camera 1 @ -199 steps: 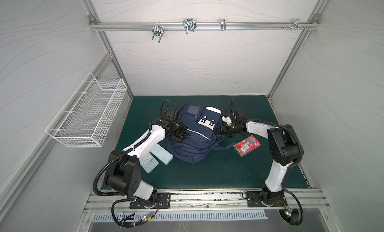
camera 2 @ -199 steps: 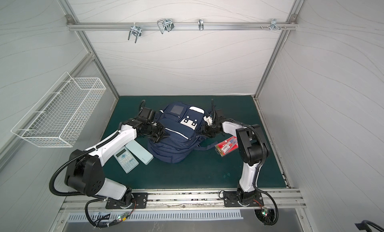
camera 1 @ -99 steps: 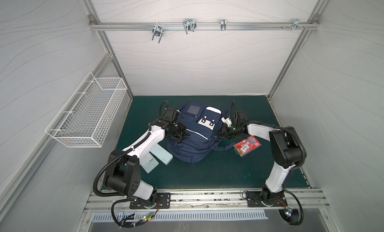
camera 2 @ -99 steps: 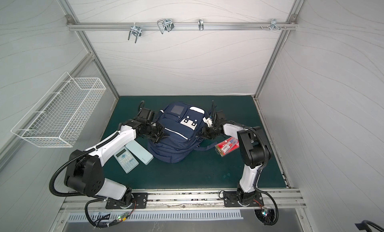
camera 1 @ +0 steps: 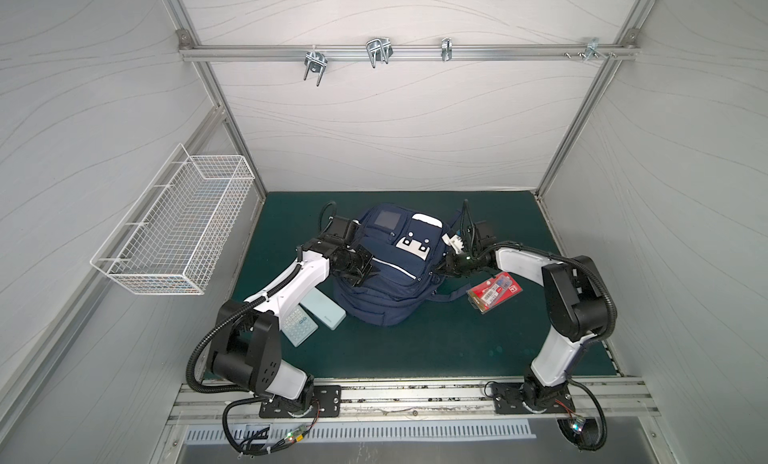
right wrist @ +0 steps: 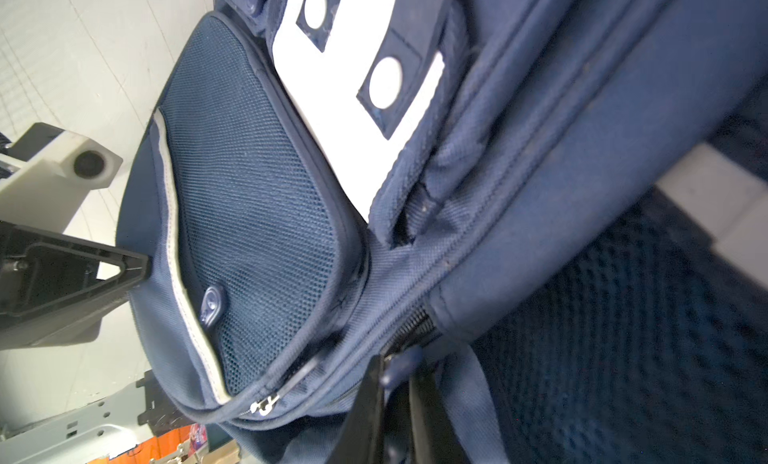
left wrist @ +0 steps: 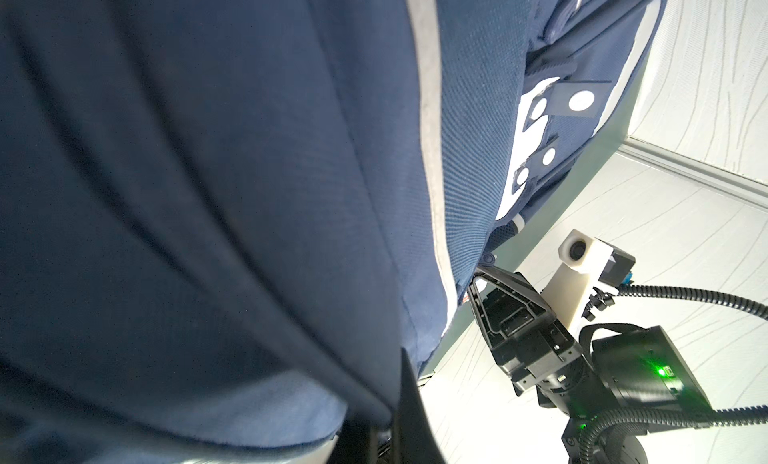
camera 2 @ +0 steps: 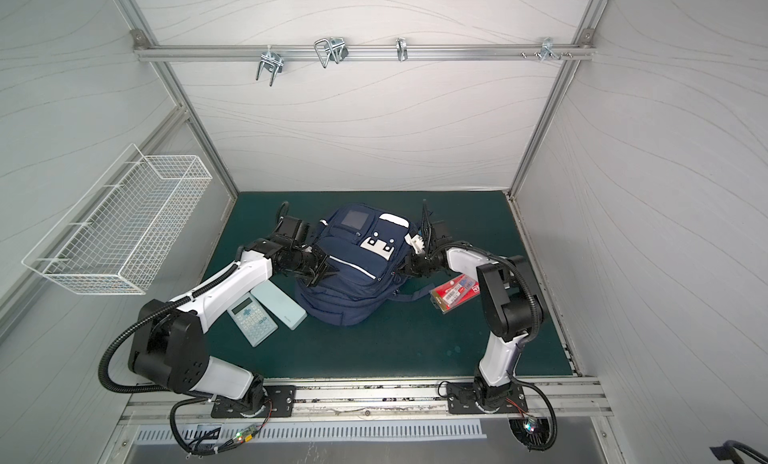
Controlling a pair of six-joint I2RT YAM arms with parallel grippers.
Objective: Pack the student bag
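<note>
While the bag [camera 1: 390,287] rests on the green table [camera 1: 415,350], about midway across and toward the back wall, its front faces up in both top views; a clear window pocket [camera 1: 386,221] lies at its far end, with a white patch [camera 1: 415,247] just beside that and a pale stripe [camera 1: 401,271] slanting across the front nearer the arms; a strap [camera 1: 451,296] trails from the bag's right side onto the table; the left fingers [camera 1: 368,271] are at the bag's left flank, pressed into the cloth, and the left wrist view shows them [left wrist: 386,433] closed with a fold of navy fabric bunched over them, so they appear to pinch the bag itself; the right fingers [camera 1: 442,269] are at the opposite flank, low by the main zip; in the right wrist view they [right wrist: 395,399] stand almost together with a blue zip pull [right wrist: 400,364] caught between them at the end of the zip's teeth; left of the bag and nearer the front edge, a calculator [camera 2: 251,318] and a pale blue case [camera 2: 280,306] lie side by side, touching, the case just beside the bag's lower corner; a red packet [camera 1: 494,293] lies to the right, apart from the bag, close under the right forearm; a white wire basket [camera 1: 178,229] hangs on the left wall, and a metal rail [camera 1: 498,53] with hooks [camera 1: 376,53] crosses the back wall.
</note>
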